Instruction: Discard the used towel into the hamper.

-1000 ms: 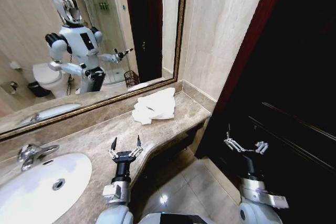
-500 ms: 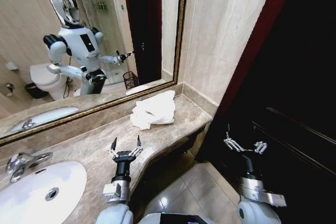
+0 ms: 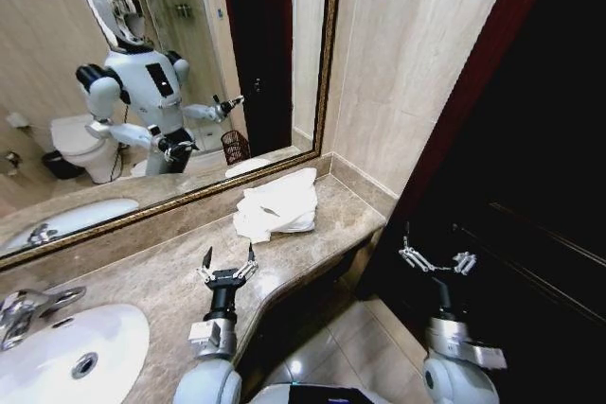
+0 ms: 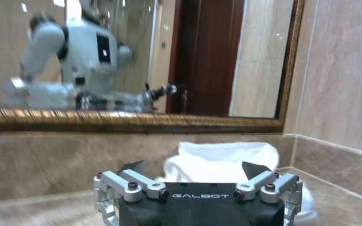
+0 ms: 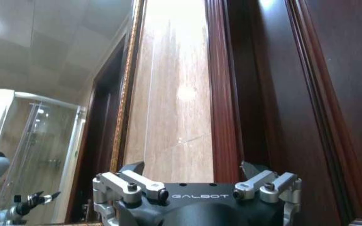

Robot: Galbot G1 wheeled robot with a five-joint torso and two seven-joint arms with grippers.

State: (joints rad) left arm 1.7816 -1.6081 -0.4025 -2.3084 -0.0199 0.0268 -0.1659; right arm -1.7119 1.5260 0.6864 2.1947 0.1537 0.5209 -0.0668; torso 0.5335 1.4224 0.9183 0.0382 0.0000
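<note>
The white towel (image 3: pixel 276 208) lies crumpled on the marble counter (image 3: pixel 170 276), toward the far corner where the mirror (image 3: pixel 189 63) meets the side wall. My left gripper (image 3: pixel 227 260) hangs over the counter's front edge, fingers spread apart and holding nothing — the towel sits beyond it, ahead and a little to the right, well apart from my fingertips. From my left wrist the same towel (image 4: pixel 222 162) shows directly past the open gripper (image 4: pixel 197 181), heaped against the low backsplash under the mirror's gilded frame.

My right gripper (image 3: pixel 431 257) is held up off the counter altogether, in front of the dark wooden door (image 3: pixel 530 167) at my right; its fingers are also spread and empty. In the right wrist view that gripper (image 5: pixel 197 181) points up along the door frame and the strip of marble wall.

The hamper (image 3: pixel 236 147) I can make out as a reflection in the mirror — a small dark openwork basket on the floor behind me, near the reflected dark doorway. The sink (image 3: pixel 71 352) sits at my left in the counter, with the tap (image 3: pixel 28 305) behind it.
</note>
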